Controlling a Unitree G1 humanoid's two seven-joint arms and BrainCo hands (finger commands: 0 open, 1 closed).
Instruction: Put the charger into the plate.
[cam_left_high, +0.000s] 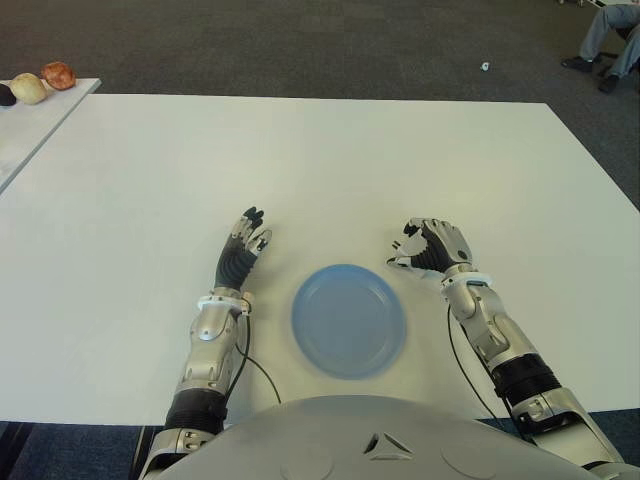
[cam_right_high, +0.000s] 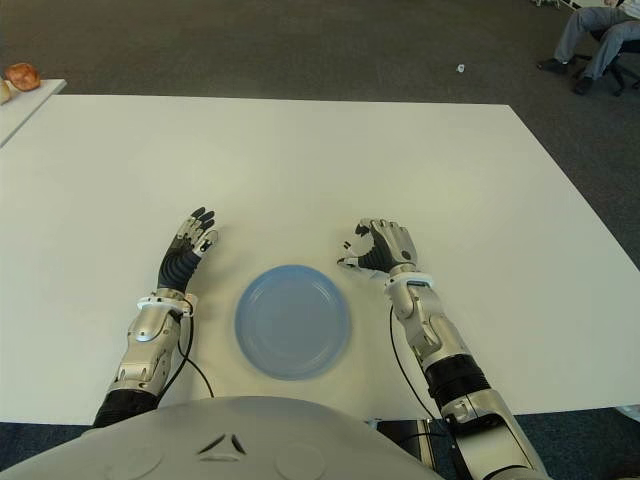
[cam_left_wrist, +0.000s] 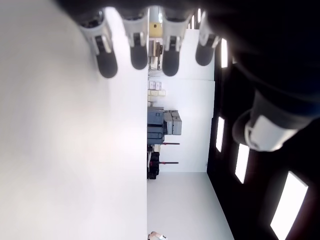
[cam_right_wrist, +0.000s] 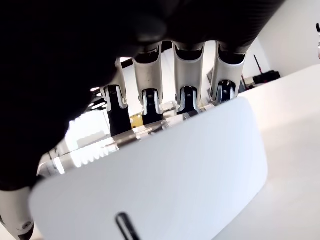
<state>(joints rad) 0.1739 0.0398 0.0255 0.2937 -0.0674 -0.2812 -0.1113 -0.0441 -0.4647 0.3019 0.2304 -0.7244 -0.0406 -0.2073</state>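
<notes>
1. White charger (cam_right_wrist: 150, 185) sits clamped in the right hand (cam_left_high: 432, 247) — fingers curled over it, just beyond the plate's (cam_left_high: 349, 320) far right rim.
2. Left hand (cam_left_high: 243, 248) — fingers extended, empty — shows left of the plate, toward the table's (cam_left_high: 300, 160) near edge.

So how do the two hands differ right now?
The right hand is curled around the white charger; the left hand has its fingers straight and holds nothing. The right hand shows just past the blue plate's rim, the left farther off. Both are over the white table.
</notes>
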